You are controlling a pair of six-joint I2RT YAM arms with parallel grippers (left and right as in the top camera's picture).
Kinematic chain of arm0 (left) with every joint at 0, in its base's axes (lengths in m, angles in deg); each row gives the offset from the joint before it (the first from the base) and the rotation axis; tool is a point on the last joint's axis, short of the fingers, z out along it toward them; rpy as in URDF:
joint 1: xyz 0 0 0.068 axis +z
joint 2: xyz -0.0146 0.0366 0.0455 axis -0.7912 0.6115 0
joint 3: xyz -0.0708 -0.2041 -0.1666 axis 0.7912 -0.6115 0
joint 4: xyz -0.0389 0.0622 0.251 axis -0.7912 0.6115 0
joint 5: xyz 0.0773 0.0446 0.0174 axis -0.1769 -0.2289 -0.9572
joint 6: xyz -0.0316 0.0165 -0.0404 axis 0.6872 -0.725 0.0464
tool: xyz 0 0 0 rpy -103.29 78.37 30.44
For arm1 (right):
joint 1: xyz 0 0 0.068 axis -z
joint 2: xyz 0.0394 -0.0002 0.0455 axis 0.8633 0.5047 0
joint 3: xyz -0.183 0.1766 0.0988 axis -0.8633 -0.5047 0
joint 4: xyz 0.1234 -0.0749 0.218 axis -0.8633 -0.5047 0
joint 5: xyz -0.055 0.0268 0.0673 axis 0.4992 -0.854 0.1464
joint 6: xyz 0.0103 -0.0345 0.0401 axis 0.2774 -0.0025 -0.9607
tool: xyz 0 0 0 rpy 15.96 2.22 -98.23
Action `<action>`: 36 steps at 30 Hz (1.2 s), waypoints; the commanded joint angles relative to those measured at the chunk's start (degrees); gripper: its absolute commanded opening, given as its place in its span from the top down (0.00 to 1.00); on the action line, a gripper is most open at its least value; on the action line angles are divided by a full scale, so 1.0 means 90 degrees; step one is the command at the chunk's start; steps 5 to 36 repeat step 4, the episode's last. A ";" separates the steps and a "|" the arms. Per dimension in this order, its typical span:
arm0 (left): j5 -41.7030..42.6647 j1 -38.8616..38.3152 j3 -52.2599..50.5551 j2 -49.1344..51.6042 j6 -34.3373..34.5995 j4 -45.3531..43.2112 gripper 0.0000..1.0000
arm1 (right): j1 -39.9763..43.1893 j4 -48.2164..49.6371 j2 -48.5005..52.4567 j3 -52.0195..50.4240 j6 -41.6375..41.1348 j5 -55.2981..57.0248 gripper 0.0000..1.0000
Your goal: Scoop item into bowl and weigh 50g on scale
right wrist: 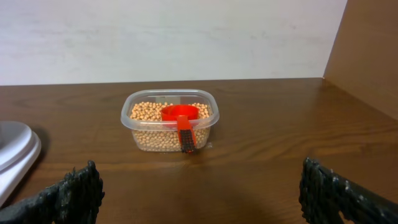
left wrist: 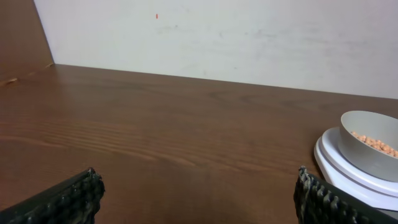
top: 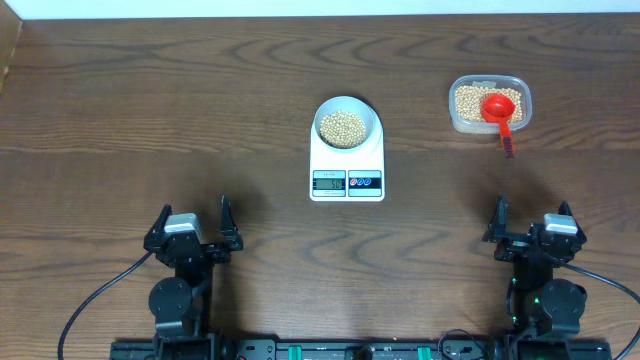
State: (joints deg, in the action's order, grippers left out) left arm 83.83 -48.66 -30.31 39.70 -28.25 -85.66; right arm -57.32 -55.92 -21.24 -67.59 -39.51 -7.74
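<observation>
The grey bowl (top: 373,117) stands on the white scale (top: 347,183) at mid-table, with a heap of tan beans (top: 342,128) inside it. More beans fill a clear container (top: 456,120) at the back right, where a red scoop (top: 498,108) rests with its handle over the rim. My left gripper (top: 194,212) is open and empty near the front left. My right gripper (top: 532,212) is open and empty near the front right. The left wrist view shows the bowl (left wrist: 360,149) and scale (left wrist: 336,163) far to the right. In the right wrist view the container (right wrist: 127,113) and scoop (right wrist: 180,114) lie ahead.
A pale wall runs along the table's far edge (left wrist: 205,79). A brown side panel (right wrist: 367,50) rises at the right end of the table. Bare wood lies between both grippers and the scale.
</observation>
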 commanded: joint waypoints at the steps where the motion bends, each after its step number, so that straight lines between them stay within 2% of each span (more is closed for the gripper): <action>1: 0.0017 -0.0015 -0.0085 -0.0039 -0.0107 0.0265 0.00 | -0.0036 -0.0012 -0.0051 -0.0010 -0.0107 0.0078 0.01; 36: 0.0015 -0.0015 -0.0085 -0.0039 -0.0107 0.0265 0.00 | -0.0036 -0.0012 -0.0049 -0.0010 -0.0107 0.0075 0.01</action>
